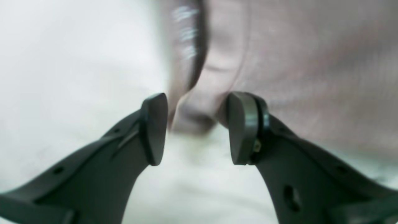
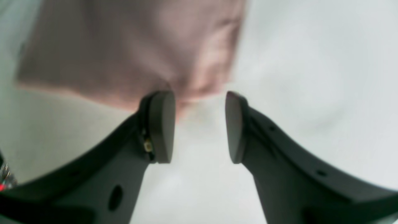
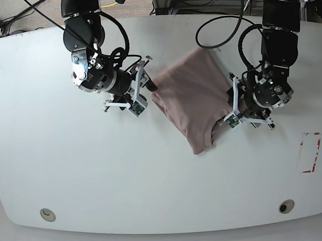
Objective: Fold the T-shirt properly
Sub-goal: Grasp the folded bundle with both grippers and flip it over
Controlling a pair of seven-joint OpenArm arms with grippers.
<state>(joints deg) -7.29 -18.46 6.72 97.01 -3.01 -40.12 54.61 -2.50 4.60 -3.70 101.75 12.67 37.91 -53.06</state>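
The dusty mauve T-shirt (image 3: 189, 97) lies folded into a compact, tilted bundle in the middle of the white table (image 3: 70, 159). My left gripper (image 3: 231, 104) is at the shirt's right edge, jaws apart. In the left wrist view (image 1: 196, 127) a rumpled fold of the shirt (image 1: 295, 62) sits just beyond and between the fingertips, not pinched. My right gripper (image 3: 147, 82) is at the shirt's upper left corner. In the right wrist view (image 2: 199, 124) it is open, with the shirt's edge (image 2: 124, 46) by its left finger (image 2: 161, 124).
A red-outlined rectangle (image 3: 310, 152) is marked on the table near its right edge. Cables (image 3: 220, 24) hang over the back of the table. Two round fittings (image 3: 46, 215) (image 3: 286, 207) sit near the front edge.
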